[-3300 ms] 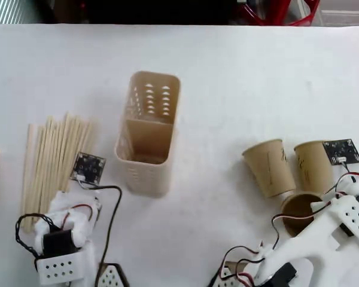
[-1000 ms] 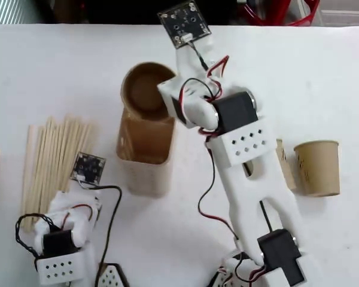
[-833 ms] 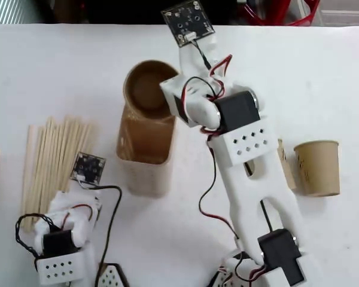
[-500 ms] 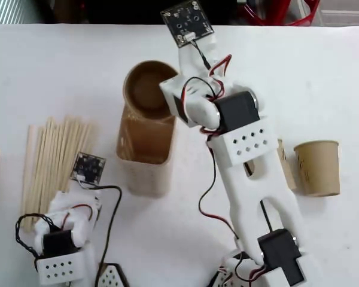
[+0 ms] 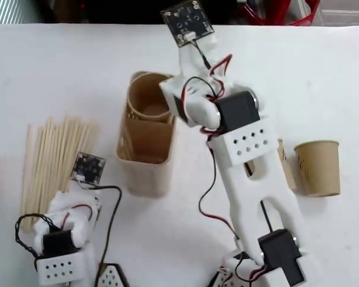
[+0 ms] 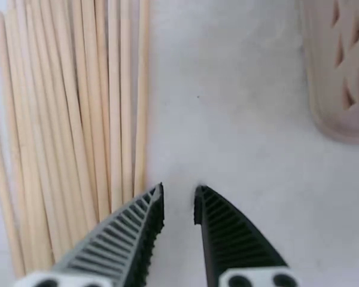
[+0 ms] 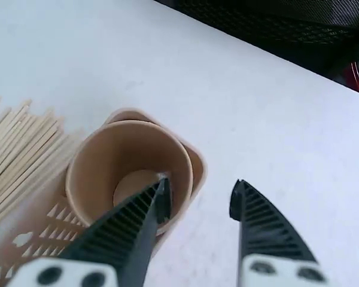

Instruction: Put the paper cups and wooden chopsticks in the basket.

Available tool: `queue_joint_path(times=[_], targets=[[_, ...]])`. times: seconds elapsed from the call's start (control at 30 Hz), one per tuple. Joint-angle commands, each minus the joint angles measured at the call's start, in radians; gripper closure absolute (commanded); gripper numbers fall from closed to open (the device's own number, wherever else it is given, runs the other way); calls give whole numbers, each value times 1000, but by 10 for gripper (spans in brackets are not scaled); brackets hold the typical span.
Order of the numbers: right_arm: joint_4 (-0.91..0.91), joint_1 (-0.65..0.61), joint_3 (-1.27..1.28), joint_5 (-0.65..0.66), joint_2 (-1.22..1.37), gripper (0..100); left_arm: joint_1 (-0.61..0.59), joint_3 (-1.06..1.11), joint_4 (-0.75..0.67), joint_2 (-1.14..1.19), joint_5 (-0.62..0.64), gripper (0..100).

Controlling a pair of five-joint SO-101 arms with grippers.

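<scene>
Your right gripper (image 7: pixel 199 190) is spread apart just over a paper cup (image 7: pixel 99 170) sitting in the basket (image 5: pixel 145 176). Your left gripper (image 6: pixel 178 196), a little apart, is beside the chopsticks (image 6: pixel 78 119) on the counter (image 6: pixel 239 119)

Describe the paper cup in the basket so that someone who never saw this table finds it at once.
In the middle of the white table stands a tall beige basket with slotted walls, beside a row of chopsticks. The paper cup sits in its far end, mouth up. It alone is inside the basket; the other cups are out on the table.
</scene>
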Motion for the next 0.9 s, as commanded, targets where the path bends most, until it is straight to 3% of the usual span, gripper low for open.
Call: queue_joint_path(times=[0.0,0.33,0.5,0.73,0.8,0.87], targets=[[-19,8,-23,11,-12,825,-5,-2,5,-7,-6,897],[191,58,-51,12,-286,826,-5,-2,5,-7,-6,897],[286,344,-51,40,-358,826,-5,-2,5,-7,-6,897],[338,816,57,405,-239,822,-5,-2,5,-7,-6,897],[291,880,72,500,-170,818,-5,-2,5,-7,-6,897],[246,918,58,508,-91,793,-5,-2,5,-7,-6,897]])
